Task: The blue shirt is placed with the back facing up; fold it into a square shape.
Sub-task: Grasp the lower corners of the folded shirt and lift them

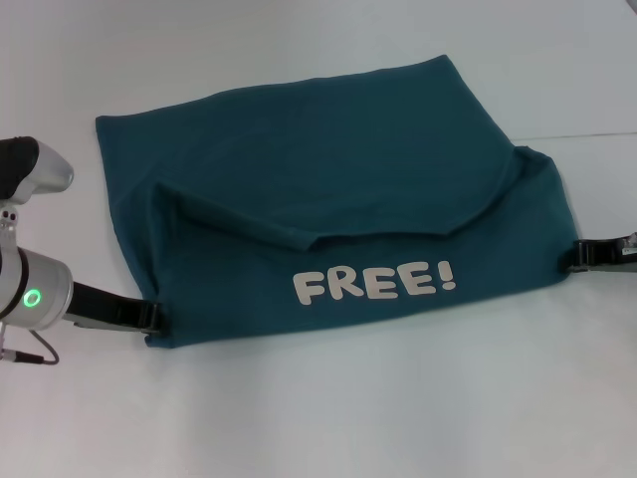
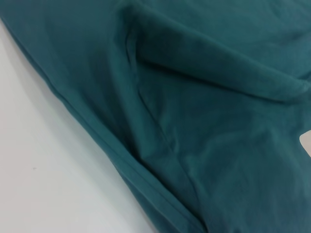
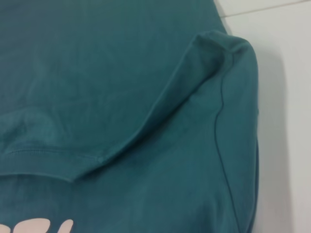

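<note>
I see one blue shirt (image 1: 328, 189) lying partly folded on the white table (image 1: 328, 418), its white "FREE!" print (image 1: 375, 283) facing up on the near flap. My left gripper (image 1: 149, 316) meets the near left corner, my right gripper (image 1: 580, 256) the right edge; the left jaws are nearly shut on the cloth, but I cannot tell how the right jaws stand. Nothing else lies around.

white table (image 1: 328, 408), plain and flat; blue shirt (image 1: 328, 169) lying on it, partly folded, white "FREE!" print (image 1: 374, 284) facing up
</note>
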Robot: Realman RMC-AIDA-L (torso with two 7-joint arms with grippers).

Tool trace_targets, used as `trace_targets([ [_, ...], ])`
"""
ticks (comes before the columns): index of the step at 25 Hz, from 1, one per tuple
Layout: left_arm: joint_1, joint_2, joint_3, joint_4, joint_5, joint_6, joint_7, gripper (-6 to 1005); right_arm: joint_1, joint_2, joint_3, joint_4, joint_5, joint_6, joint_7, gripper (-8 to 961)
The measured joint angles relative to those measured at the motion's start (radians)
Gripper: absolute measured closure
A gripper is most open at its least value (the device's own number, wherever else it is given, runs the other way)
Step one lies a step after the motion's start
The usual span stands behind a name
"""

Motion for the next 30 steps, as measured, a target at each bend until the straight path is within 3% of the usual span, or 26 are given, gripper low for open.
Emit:
trace_targets([
  [5,0.000,0.000,0.000,0.000,0.000,0.000,0.001,952,0.010,0.001,0.000,-0.001,0.002,0.002,-0.019,780],
  [10,0.000,0.004,-0.001,0.000,0.004,0.000,0.001,952,0.017,-0.001,0.000,-0.023,-0.001,-0.026,-0.027,851],
  [14,0.001,0.018,-0.011,0.004,0.000,0.035,0.005,952,0.012,-0.004,-0.008,-0.086,-0.004,-0.119,-0.042,851],
  [24,0.011,0.072,-0.103,0.048,0.005,0.298,0.034,952,0.006,0.003,-0.067,-0.248,-0.130,-0.474,-0.062,852],
  [30,0.024,0.080,-0.105,0.055,0.056,0.447,0.041,953,-0.009,0.020,-0.117,-0.286,-0.136,-0.663,-0.101,852],
])
